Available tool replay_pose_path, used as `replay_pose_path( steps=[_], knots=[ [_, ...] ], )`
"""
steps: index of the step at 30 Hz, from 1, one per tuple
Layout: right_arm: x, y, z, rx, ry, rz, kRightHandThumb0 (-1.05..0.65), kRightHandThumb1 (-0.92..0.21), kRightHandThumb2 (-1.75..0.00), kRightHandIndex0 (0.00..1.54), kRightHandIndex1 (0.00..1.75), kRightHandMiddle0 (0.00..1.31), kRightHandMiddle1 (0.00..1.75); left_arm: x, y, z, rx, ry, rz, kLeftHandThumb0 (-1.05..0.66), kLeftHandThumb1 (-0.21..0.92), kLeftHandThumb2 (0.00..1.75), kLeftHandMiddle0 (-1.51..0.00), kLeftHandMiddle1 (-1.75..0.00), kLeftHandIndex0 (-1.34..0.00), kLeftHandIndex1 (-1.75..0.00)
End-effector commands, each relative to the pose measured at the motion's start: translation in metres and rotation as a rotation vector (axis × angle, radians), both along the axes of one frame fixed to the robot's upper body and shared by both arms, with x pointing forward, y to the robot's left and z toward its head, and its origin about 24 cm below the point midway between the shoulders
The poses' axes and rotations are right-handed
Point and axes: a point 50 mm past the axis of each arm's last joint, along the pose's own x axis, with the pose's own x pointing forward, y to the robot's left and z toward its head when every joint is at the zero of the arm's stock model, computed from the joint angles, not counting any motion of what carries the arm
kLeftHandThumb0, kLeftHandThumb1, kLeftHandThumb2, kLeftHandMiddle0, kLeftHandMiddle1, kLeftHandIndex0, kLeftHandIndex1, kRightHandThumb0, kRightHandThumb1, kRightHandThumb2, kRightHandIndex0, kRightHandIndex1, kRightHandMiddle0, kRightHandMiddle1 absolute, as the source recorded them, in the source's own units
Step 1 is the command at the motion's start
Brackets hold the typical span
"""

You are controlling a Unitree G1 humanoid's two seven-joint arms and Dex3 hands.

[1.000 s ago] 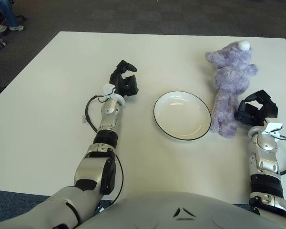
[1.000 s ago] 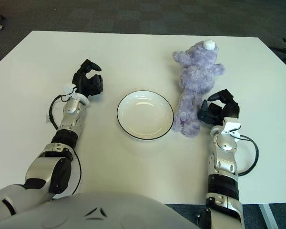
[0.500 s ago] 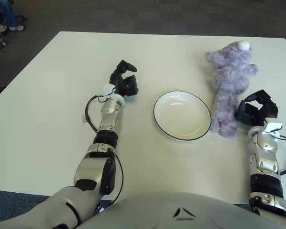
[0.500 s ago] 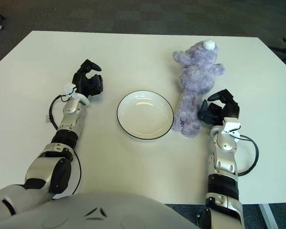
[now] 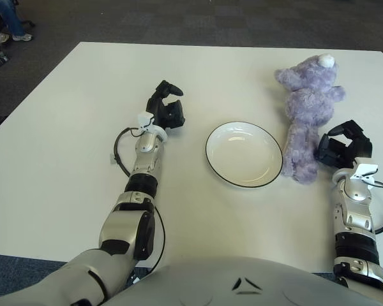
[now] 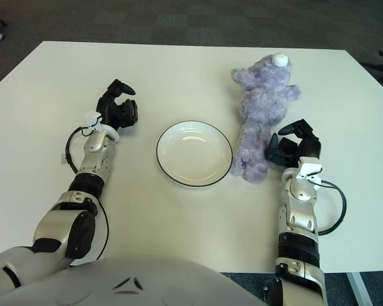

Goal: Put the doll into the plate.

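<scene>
The doll [image 5: 308, 115] was soft, fuzzy lilac plush. The plate [image 5: 244, 153] looked like glossy white ceramic with a thin dark rim, catching the light. The table [image 5: 70, 115] was a smooth, matt off-white. Both hands, left [image 5: 165, 110] and right [image 5: 342, 147], were matt black plastic on silvery metallic forearms.

The purple doll [image 6: 262, 115] lies just right of the plate [image 6: 194, 153], right hand [image 6: 291, 148] beside its legs.
</scene>
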Motion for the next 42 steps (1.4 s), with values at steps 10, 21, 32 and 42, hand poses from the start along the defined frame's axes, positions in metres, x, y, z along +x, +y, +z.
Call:
replay_pose_path(
  steps=[10,21,32,42],
  knots=[
    [-0.008,0.005,-0.020,0.057,0.088,-0.107,-0.48,-0.31,-1.32,1.20,1.75,0.62,1.75,-0.011,0.002,-0.023,-0.009,0.080,0.009,-0.46,0.38,1.24,-1.26,-1.75,-0.56,-1.75],
    [-0.007,0.007,-0.019,0.053,0.142,-0.185,-0.43,-0.48,-1.11,1.14,1.75,0.48,1.75,-0.010,0.004,-0.023,-0.019,0.084,-0.001,-0.46,0.37,1.25,-1.26,-1.75,-0.57,-1.75],
    [-0.006,0.008,-0.017,0.021,0.166,-0.199,-0.39,-0.65,-0.88,1.06,1.75,0.35,1.75,-0.010,0.005,-0.022,0.009,0.074,0.007,-0.46,0.37,1.25,-1.27,-1.75,-0.57,-1.75],
    [-0.007,0.005,-0.011,-0.022,0.182,-0.184,-0.07,-0.69,-0.84,0.45,1.71,0.23,1.72,-0.011,0.005,-0.022,0.003,0.080,0.013,-0.46,0.37,1.25,-1.26,-1.75,-0.57,-1.75]
  ],
)
